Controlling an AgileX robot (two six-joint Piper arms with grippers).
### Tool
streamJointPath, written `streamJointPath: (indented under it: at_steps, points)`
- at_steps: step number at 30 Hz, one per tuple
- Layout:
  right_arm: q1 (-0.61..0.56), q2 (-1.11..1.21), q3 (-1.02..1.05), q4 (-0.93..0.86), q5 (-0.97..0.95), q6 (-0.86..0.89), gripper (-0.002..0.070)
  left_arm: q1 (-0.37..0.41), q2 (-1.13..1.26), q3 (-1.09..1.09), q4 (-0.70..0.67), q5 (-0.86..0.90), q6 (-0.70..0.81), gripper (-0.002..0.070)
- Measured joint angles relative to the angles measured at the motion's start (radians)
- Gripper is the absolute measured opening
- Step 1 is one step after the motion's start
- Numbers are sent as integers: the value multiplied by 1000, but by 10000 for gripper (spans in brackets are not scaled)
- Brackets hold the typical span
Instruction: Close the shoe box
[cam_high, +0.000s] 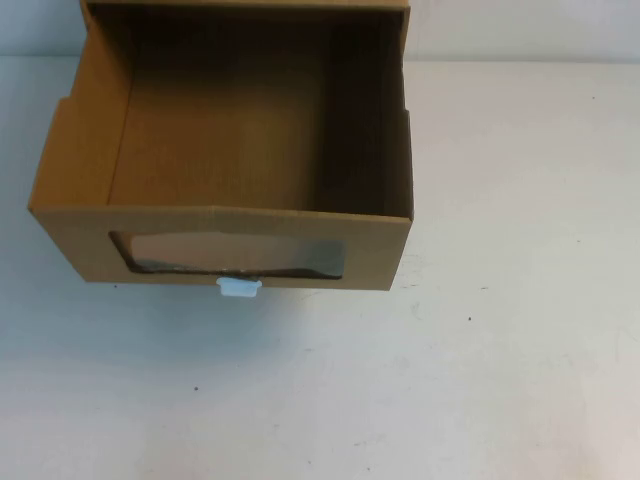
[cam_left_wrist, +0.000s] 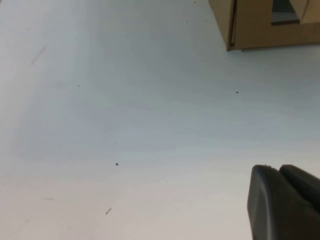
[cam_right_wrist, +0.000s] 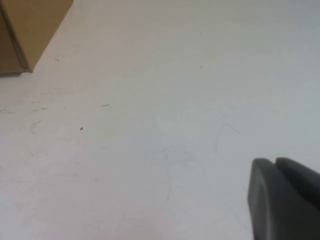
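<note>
The shoe box (cam_high: 230, 130) is a brown cardboard drawer, pulled out toward me from its sleeve at the table's far edge, and empty inside. Its front panel has a wide clear window (cam_high: 230, 254) with a small white pull tab (cam_high: 239, 288) below it. A corner of the box shows in the left wrist view (cam_left_wrist: 265, 25) and in the right wrist view (cam_right_wrist: 30, 30). Neither gripper shows in the high view. My left gripper (cam_left_wrist: 277, 172) is shut and empty over bare table, well short of the box. My right gripper (cam_right_wrist: 274, 165) is shut and empty, likewise far from the box.
The white table (cam_high: 400, 380) stretches in front of and to the right of the box. The box's outer sleeve (cam_high: 250, 5) sits at the far edge against a pale wall.
</note>
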Motion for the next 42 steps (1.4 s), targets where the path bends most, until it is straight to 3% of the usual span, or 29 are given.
streamJointPath:
  at_steps: [42]
  points:
    - [0, 0, 0, 0, 0, 0, -13, 0, 0, 0, -11, -28, 0, -5]
